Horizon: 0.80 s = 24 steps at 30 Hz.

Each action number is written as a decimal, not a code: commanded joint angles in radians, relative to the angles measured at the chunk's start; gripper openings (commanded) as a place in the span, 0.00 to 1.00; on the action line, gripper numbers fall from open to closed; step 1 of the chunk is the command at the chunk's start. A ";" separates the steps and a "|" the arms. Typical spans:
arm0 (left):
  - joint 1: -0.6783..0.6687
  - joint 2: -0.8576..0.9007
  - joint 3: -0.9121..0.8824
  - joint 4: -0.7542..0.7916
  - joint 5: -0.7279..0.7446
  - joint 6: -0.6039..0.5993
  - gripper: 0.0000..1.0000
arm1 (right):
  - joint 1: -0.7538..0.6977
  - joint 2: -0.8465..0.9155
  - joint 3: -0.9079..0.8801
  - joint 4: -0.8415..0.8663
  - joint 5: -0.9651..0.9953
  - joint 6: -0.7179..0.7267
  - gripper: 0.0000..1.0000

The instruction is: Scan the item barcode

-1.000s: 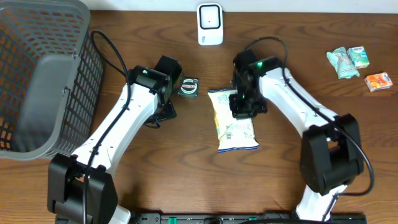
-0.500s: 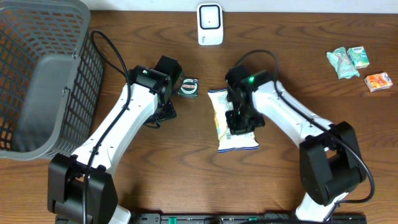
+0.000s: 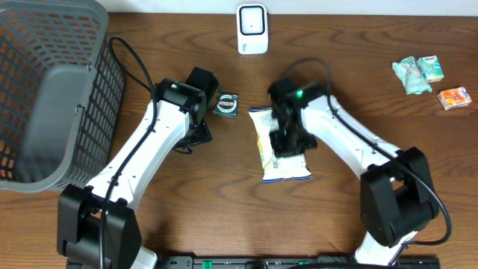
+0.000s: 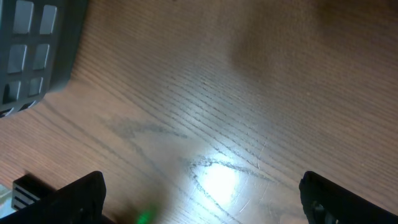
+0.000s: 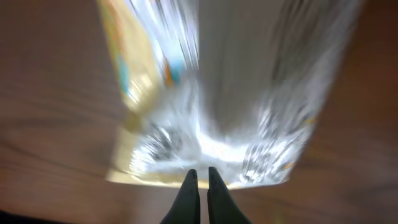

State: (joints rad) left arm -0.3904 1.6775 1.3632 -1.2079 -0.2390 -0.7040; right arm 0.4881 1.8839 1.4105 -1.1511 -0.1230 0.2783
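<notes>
The item, a white and yellow snack bag (image 3: 287,168), lies flat at the middle of the table. The white scanner (image 3: 252,28) stands upright at the back edge. My right gripper (image 3: 287,140) hangs over the bag's middle, shut. In the blurred right wrist view its fingertips (image 5: 200,174) sit together at the sealed end of the bag (image 5: 249,93); I cannot tell whether they pinch it. My left gripper (image 3: 196,133) rests left of the bag, open. In the left wrist view its gripper (image 4: 208,196) has only bare wood between the fingers.
A grey mesh basket (image 3: 45,90) fills the far left; its corner (image 4: 31,50) shows in the left wrist view. A small green and black packet (image 3: 226,104) lies beside the left wrist. Three small packets (image 3: 426,75) sit at the back right.
My right gripper has shifted toward the front, from the bag's back part onto its middle. The bag and the left arm have not moved.
</notes>
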 commanded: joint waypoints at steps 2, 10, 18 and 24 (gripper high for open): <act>0.003 -0.005 -0.006 -0.007 -0.016 -0.009 0.98 | -0.042 -0.026 0.096 0.068 0.050 0.009 0.07; 0.003 -0.005 -0.006 -0.006 -0.016 -0.009 0.98 | -0.055 -0.018 0.045 0.240 0.098 0.010 0.08; 0.003 -0.005 -0.006 -0.007 -0.016 -0.008 0.98 | -0.052 -0.013 -0.146 0.475 0.064 0.055 0.08; 0.003 -0.005 -0.006 -0.007 -0.016 -0.008 0.97 | -0.056 -0.013 -0.233 0.554 0.069 0.059 0.06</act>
State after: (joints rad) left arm -0.3904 1.6775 1.3632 -1.2083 -0.2390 -0.7040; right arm 0.4347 1.8767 1.2041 -0.6018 -0.0547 0.3164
